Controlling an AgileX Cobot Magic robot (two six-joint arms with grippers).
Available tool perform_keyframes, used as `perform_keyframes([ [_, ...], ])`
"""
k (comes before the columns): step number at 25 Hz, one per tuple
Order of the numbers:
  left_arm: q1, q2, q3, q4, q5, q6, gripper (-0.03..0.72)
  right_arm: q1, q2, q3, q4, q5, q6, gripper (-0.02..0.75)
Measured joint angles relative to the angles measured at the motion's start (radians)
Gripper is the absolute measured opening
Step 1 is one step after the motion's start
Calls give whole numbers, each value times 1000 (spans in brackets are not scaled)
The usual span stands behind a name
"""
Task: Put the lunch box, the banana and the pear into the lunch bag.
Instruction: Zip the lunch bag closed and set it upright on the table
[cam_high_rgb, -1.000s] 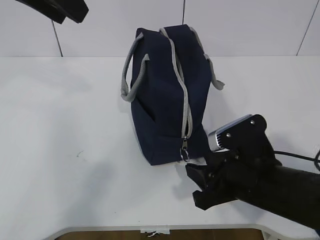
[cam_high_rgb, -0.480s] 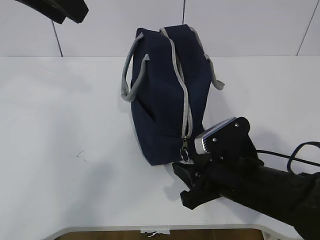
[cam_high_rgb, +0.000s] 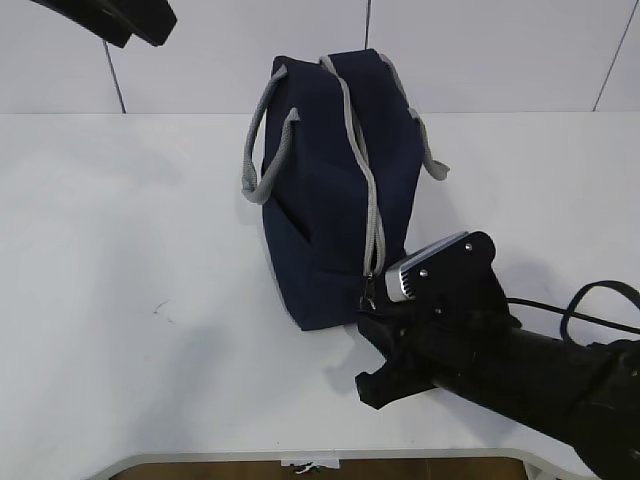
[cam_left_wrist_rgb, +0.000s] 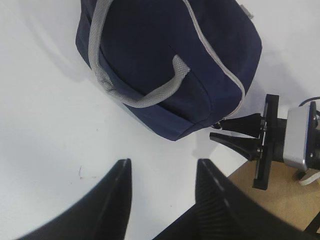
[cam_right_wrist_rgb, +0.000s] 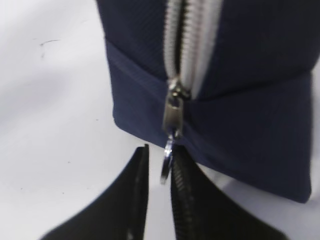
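While you watched, the lunch bag (cam_high_rgb: 335, 190) stood upright mid-desk (cam_high_rgb: 130, 300), zipper (cam_right_wrist_rgb: 187, 50) fully shut. Right pincer (cam_right_wrist_rgb: 160, 172) sat at the bag's near end, jaws narrowed around the zipper's pull ring (cam_right_wrist_rgb: 166, 162); can't tell if they actually clamped it. Left pincer (cam_left_wrist_rgb: 162, 187) hung gaping above the desk, well clear of the bag, holding nothing.

No legible text, label, brand or number appears in any view. The lunch bag (cam_high_rgb: 335, 190) shows plain navy fabric; its small corner tag is unreadable.
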Motion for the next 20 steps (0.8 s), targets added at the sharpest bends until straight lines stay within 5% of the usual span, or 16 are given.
perform_keyframes([
  [5, 0, 0, 0, 0, 0, 0, 322, 0, 2, 0, 18, -1, 0, 1],
  [20, 0, 0, 0, 0, 0, 0, 313, 0, -246, 0, 18, 280, 8, 1],
])
